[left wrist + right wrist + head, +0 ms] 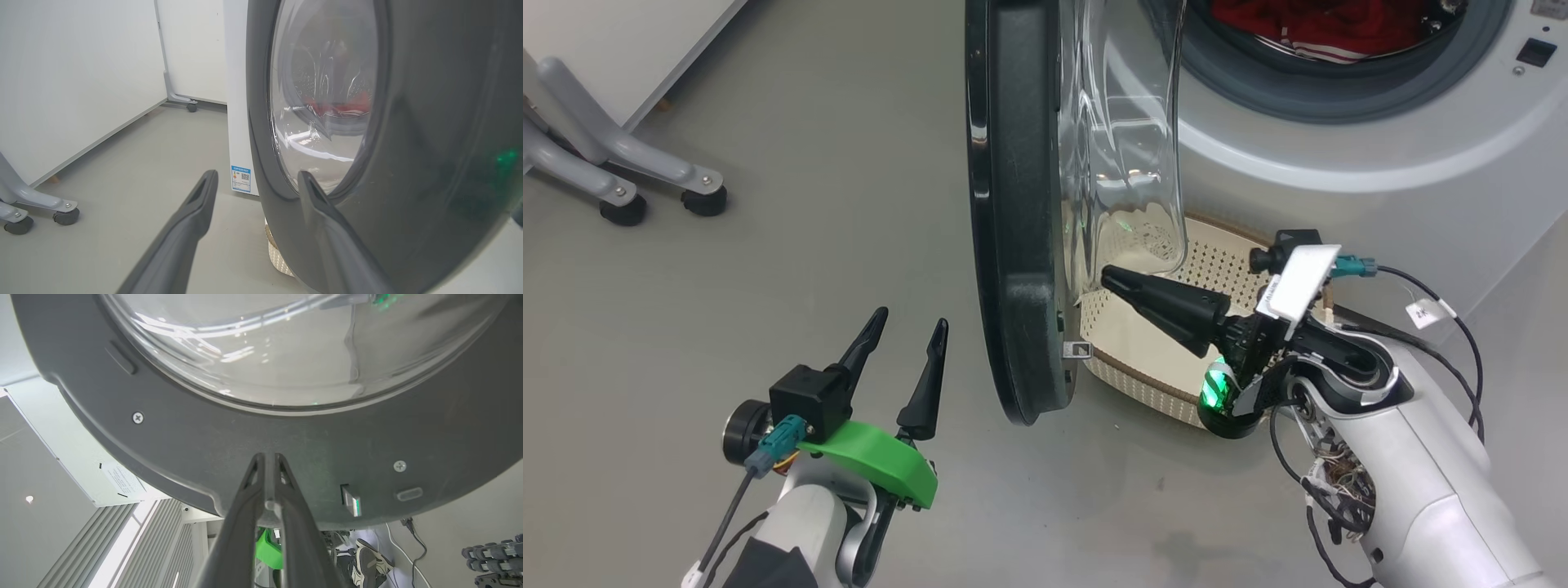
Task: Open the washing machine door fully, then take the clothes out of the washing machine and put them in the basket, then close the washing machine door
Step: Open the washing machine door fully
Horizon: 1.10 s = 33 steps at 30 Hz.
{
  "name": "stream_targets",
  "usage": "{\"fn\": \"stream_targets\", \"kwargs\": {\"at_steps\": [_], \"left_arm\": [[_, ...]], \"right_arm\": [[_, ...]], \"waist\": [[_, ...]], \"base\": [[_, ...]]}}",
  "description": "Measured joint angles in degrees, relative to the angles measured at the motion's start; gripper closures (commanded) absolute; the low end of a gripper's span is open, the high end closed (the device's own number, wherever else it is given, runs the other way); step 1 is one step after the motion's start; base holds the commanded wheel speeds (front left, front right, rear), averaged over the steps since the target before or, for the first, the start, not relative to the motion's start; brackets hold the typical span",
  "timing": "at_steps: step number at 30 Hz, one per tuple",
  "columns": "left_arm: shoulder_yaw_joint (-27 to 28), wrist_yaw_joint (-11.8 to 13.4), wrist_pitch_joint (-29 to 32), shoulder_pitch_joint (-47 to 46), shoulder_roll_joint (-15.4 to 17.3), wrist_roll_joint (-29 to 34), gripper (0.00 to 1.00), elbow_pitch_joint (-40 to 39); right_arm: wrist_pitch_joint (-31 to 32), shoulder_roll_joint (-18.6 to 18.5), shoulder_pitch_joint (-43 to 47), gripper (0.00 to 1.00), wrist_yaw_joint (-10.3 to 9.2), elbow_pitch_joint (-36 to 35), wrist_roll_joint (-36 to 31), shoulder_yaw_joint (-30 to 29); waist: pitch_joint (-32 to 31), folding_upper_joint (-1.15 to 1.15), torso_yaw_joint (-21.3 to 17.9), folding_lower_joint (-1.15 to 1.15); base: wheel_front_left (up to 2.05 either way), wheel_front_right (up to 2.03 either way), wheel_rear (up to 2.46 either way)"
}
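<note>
Clothes (1327, 33) in washing machine (1380, 163) at one o'clock; basket (1127, 327) beside door (1013, 204); floor (809, 163) open at nine; our left fingers (927, 384) spread, right fingers (1168, 302) pressed together.

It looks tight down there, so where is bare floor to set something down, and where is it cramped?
Bare floor lies left of the washing machine door, bordered by the wheeled frame legs and the left gripper. Right of the door it is crowded by the basket, the right gripper and the washing machine.
</note>
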Motion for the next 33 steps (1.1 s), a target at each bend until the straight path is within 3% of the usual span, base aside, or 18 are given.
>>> {"fn": "stream_targets", "kwargs": {"at_steps": [1,2,11,15,24,33], "left_arm": [[0.00,0.00,0.00,0.21,0.00,0.00,0.00,-0.05],[-0.01,0.01,0.01,0.39,0.00,-0.01,0.00,-0.05],[0.43,0.31,0.00,0.81,0.00,-0.02,0.00,-0.03],[1.02,0.62,0.01,1.12,-0.02,-0.43,0.00,-0.09],[1.47,0.80,0.01,1.71,-0.02,-0.90,0.00,-0.15],[1.68,0.81,0.01,1.72,-0.02,-0.96,0.00,-0.07]], "right_arm": [[-1.02,0.04,0.62,0.04,0.00,-0.29,-0.03,-0.85],[-1.83,0.05,1.20,0.00,0.00,-0.53,-0.03,-1.67],[-13.69,-0.45,6.09,0.00,0.00,-6.24,-6.76,-10.43],[-19.63,-2.68,8.88,0.00,0.00,-9.64,-12.13,-13.33],[-33.77,-8.88,13.12,0.00,0.00,-15.39,-32.92,-12.33],[-49.43,-14.57,13.71,0.00,0.01,-18.35,-57.25,-6.01]], "waist": [[-0.04,0.00,-0.04,0.00],[-0.07,0.00,-0.09,0.00],[-0.37,0.00,-0.86,0.00],[-0.51,0.00,-1.26,0.00],[-0.64,0.00,-2.20,0.00],[-0.90,0.00,-2.92,0.00]], "base": [[0.00,0.00,0.00],[0.00,0.00,0.00],[0.00,0.00,0.00],[0.00,0.00,0.00],[0.00,0.00,0.00],[0.00,0.00,0.00]]}}
